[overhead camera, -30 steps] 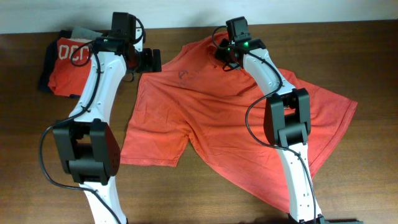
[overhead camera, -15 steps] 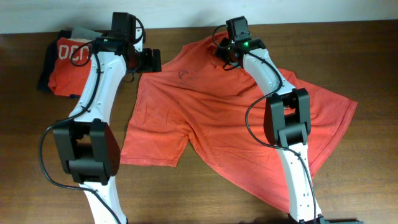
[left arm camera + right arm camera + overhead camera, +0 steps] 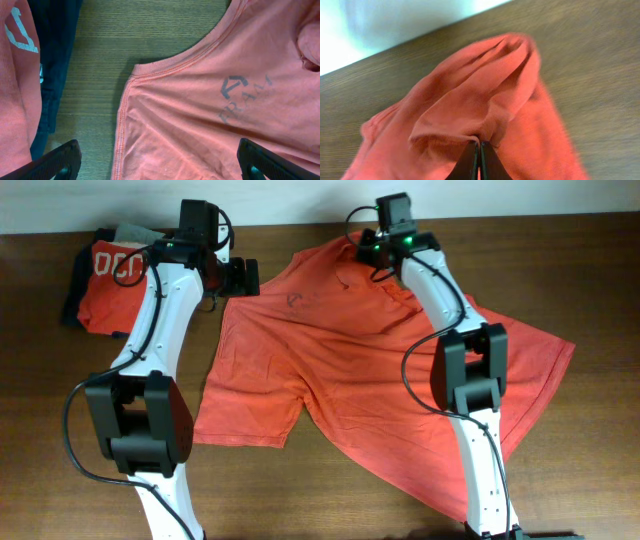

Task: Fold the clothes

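The coral-red T-shirt lies spread and rumpled across the table, its dark chest logo facing up. In the left wrist view the logo and a seam of the shirt show. My left gripper hovers open over the shirt's upper left corner, fingers wide apart. My right gripper is shut on a pinched fold of the T-shirt near its far edge, and the cloth bunches up from the jaws.
A folded pile of clothes, orange with white lettering over dark fabric, sits at the back left; it shows at the left edge of the left wrist view. The table's far edge meets a white wall.
My right gripper has moved right and toward the far edge, pulling the pinched shirt fold with it. The left arm has not moved.
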### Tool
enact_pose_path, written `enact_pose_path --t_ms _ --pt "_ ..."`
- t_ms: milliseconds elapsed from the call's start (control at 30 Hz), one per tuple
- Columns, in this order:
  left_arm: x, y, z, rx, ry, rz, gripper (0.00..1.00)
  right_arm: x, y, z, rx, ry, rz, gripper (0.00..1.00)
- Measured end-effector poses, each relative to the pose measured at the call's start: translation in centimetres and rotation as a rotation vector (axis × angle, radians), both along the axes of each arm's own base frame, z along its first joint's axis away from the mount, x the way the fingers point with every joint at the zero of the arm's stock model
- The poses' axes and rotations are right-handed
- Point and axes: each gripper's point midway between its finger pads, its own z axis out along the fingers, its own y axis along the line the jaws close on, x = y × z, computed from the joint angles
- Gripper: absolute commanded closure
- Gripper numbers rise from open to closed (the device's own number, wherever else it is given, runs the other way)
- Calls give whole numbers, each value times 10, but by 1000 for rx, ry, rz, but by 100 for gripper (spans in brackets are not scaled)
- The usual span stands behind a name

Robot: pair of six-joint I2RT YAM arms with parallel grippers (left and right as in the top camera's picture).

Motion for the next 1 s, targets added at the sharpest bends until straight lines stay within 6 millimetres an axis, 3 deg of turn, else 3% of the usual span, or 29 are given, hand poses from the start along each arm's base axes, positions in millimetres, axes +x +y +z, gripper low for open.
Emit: enact_pose_path --t_ms 300,667,933,967,1000 --pt "0 0 0 0 0 0 1 21 -66 10 -89 -87 31 96" --pt "0 0 0 0 0 1 1 53 -119 42 -148 -273 3 96" --pt "0 0 0 0 0 0 1 66 -171 61 -165 -362 -73 96" --pt "0 0 0 0 0 0 1 66 -176 63 -166 -369 -81 90" --pt "0 0 0 0 0 1 1 67 -183 65 -169 -380 -91 63"
